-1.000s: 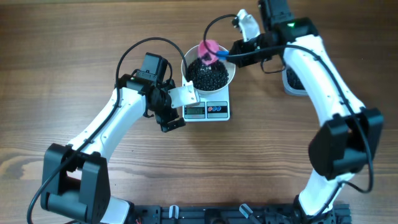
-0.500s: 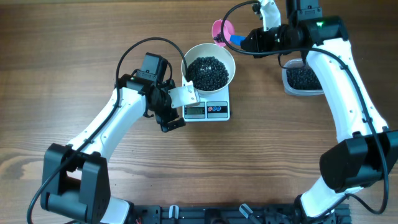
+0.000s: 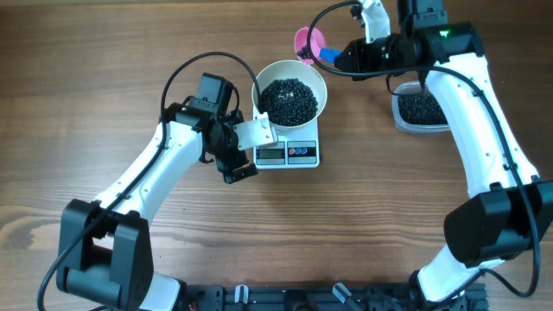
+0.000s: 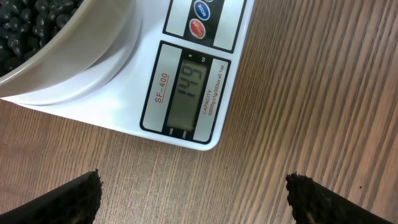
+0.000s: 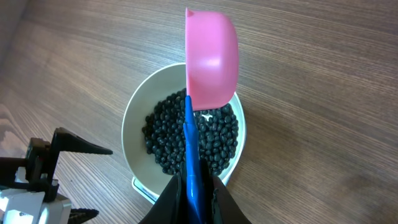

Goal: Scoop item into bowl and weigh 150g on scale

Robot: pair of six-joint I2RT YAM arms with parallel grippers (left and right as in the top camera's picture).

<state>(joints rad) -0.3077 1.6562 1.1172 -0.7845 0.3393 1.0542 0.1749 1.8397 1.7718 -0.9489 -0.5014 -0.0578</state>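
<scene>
On the flat white rectangular digital scale the deep round white bowl is sitting with the heap of small round black pellets inside. We're reading the grey LCD as 149 through the left wrist camera, so we're judging this as the final top-up, a hair short of target. Right gripper is clamping the blue handle of the pink plastic scoop, jaws nearly closed on it. Overhead, the scoop is hanging over the wooden table just past the bowl's far rim. The clear plastic tub of spare pellets is lying under the right arm, apart from the scale. We can see a few black pellets sitting in the scoop. Left gripper is gaping fully, holding nothing, hovering just beside the display end of the scale without touching it. To finish clean, we're suggesting: pick up only a few pellets, tip them in a trickle over the bowl centre, and pause while the digits are settling. We're also keeping the scoop off the rim and the left fingers off the platform so nothing is loading the reading. Overshoot is the risk. Printing we're making out: "SF-400" in red beside the display, "CAPACITY" plus what looks like 10000g on the other side. The rest of that line and the lettering on the red and blue round buttons are too small to read.
</scene>
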